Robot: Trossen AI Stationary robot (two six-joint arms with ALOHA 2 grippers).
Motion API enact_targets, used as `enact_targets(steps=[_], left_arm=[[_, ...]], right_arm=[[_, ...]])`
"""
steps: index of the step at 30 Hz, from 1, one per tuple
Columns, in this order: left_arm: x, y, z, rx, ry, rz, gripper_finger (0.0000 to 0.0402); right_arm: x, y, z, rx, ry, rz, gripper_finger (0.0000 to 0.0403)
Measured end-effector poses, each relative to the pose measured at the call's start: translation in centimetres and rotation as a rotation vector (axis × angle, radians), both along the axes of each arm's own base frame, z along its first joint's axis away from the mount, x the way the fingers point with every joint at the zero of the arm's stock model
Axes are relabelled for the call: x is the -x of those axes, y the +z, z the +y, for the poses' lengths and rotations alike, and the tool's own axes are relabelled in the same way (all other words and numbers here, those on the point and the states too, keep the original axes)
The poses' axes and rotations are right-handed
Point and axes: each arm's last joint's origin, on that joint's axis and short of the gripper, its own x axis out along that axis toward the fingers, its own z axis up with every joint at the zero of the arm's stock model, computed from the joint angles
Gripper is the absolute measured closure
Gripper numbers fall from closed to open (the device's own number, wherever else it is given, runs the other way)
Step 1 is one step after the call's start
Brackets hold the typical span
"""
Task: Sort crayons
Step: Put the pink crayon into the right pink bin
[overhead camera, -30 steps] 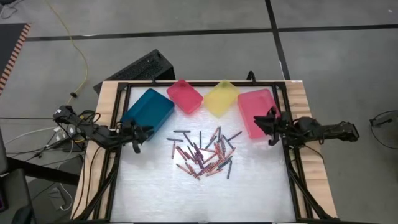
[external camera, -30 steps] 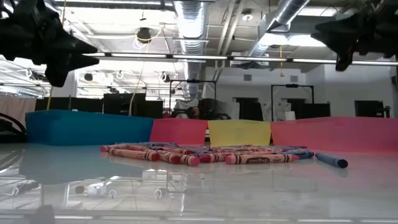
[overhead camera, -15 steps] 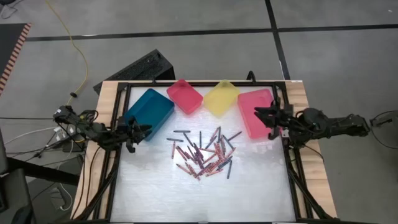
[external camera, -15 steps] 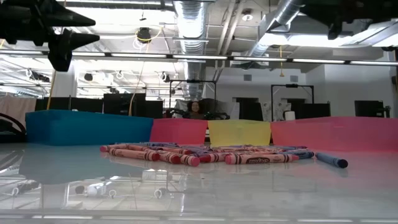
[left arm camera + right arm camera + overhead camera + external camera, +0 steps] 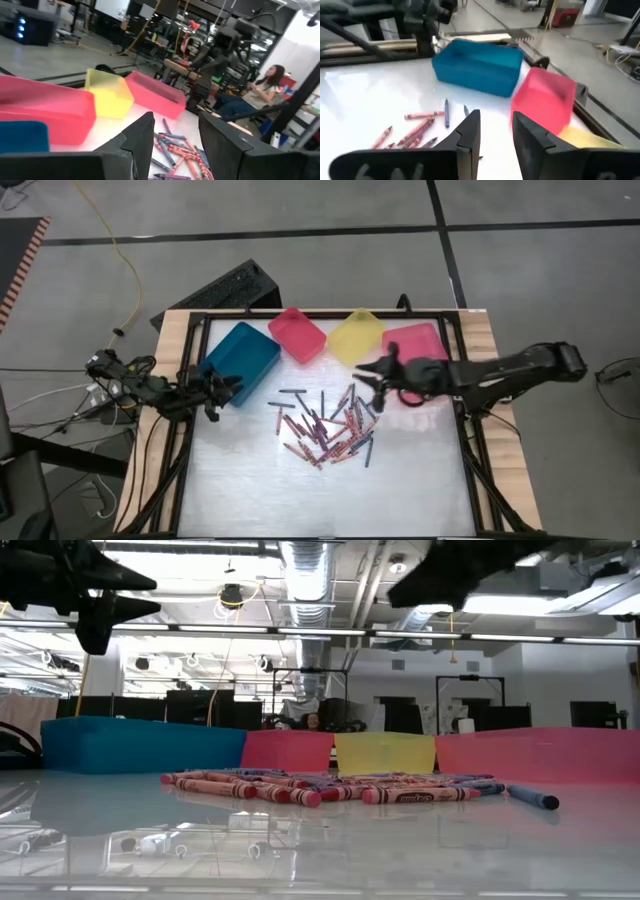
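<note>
Crayons heaped mid-bench, both pincers open and empty.
The crayons [image 5: 326,427] lie scattered in front of the four bins. The right pincer [image 5: 372,375] hangs above the heap's far right edge, fingers apart; the left pincer [image 5: 222,390] waits, open, by the teal bin [image 5: 238,353].

Grey floor [image 5: 300,220], black floor lines [image 5: 250,235], ceiling ducts [image 5: 310,565]

teal bin [image 5: 239,352] | two pink bins [image 5: 297,334] [image 5: 411,340] | yellow bin [image 5: 355,337] | seated person [image 5: 260,89]
</note>
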Motion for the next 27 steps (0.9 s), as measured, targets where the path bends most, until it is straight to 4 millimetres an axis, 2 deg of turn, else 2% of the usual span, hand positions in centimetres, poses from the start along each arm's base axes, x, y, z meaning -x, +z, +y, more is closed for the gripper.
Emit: enact_targets(steps=[2,8,11,18,27], left_arm=[[0.0,0.0,0.0,-0.011,0.019,0.009,0.0256],[0.0,-0.3,0.1,-0.018,0.032,0.039,0.0256],[0.0,-0.5,0.1,-0.02,0.032,0.053,0.0256],[-0.1,-1.0,0.0,-0.01,0.028,0.089,0.0256],[-0.1,-1.0,0.0,-0.019,0.011,0.098,0.0256]], right_arm=[[-1.6,0.9,0.3,0.015,0.022,0.023,0.0281],[-5.8,-0.6,0.6,0.072,0.051,0.31,0.0237],[-7.5,0.3,0.7,0.121,0.078,0.363,0.022],[-10.0,-0.6,0.7,0.211,0.187,0.586,0.0216],[-12.3,-2.7,1.0,0.173,0.417,0.69,0.0227]])
